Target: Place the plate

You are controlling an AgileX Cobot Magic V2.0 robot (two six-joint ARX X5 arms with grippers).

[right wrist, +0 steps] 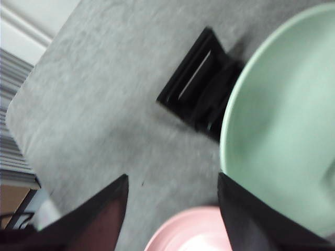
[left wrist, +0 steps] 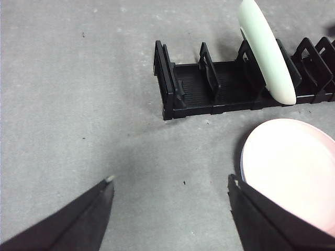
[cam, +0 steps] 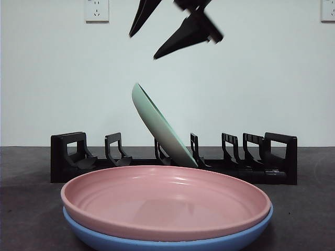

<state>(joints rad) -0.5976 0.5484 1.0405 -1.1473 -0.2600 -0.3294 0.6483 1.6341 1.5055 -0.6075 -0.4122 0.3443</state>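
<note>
Only frontally, blue plate [cam: 172, 238] (bottommost).

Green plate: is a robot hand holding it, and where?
No. The green plate leans alone in the rack. The right gripper is open above it; the left gripper is open too.

Three plates — green [cam: 157, 123], pink [cam: 167, 201], blue [cam: 172, 240] (mostly hidden) — one black rack [cam: 68, 157], two wall sockets [cam: 97, 10].
</note>
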